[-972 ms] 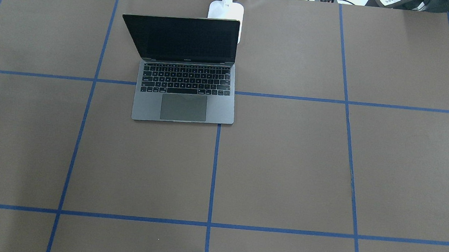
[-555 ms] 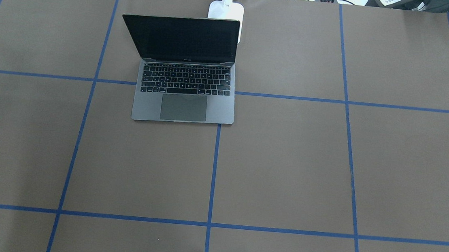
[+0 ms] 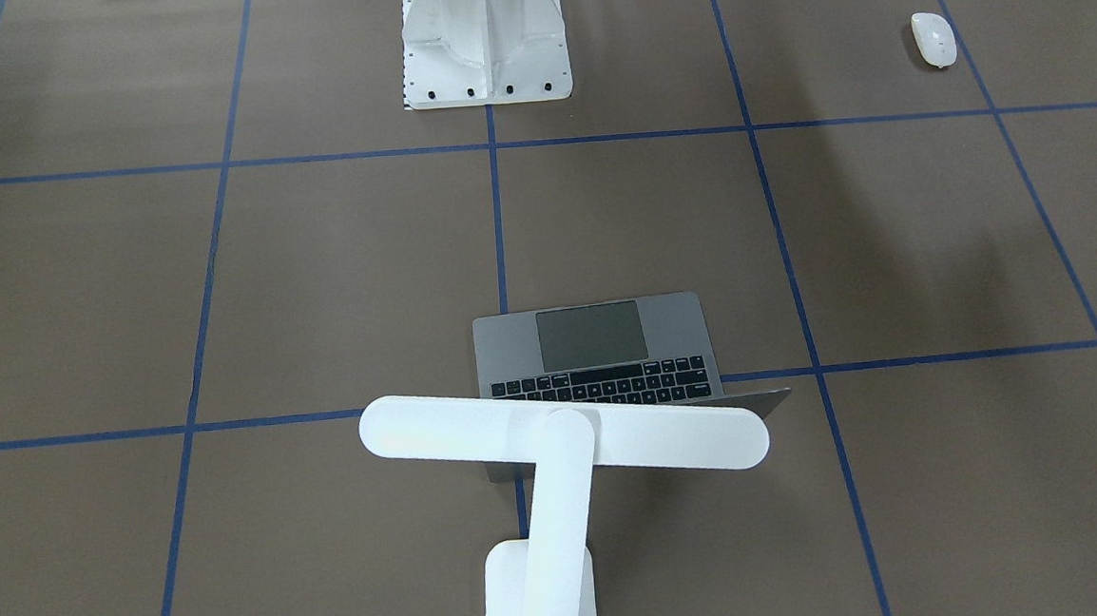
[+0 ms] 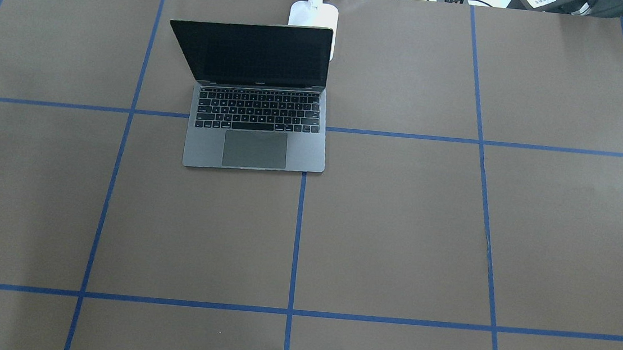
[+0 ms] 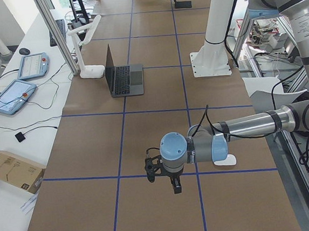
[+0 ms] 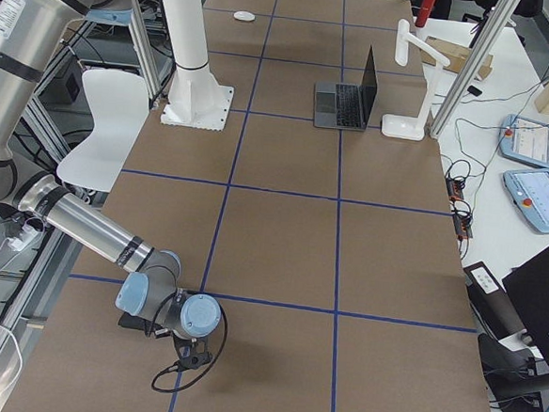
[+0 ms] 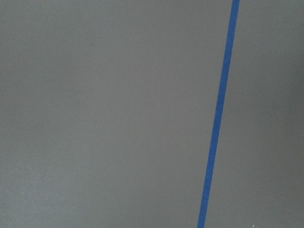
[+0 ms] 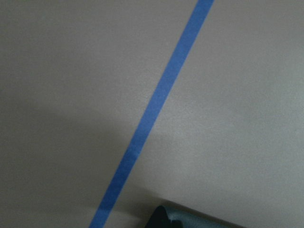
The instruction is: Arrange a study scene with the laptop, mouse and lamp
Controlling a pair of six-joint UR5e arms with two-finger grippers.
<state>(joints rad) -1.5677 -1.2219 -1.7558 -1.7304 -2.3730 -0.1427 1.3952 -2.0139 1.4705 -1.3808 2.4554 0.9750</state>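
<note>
Laptop point(image 4: 255, 136): open, far middle of the table point(image 4: 396, 233), well apart from both my pincers.
Lamp point(image 3: 556, 431): just behind it, head above its lid.
Left pincer point(image 5: 174, 185): spread.
Right pincer point(image 6: 189, 354): shut.
Mouse point(image 3: 933, 39): near my left pincer.
</note>
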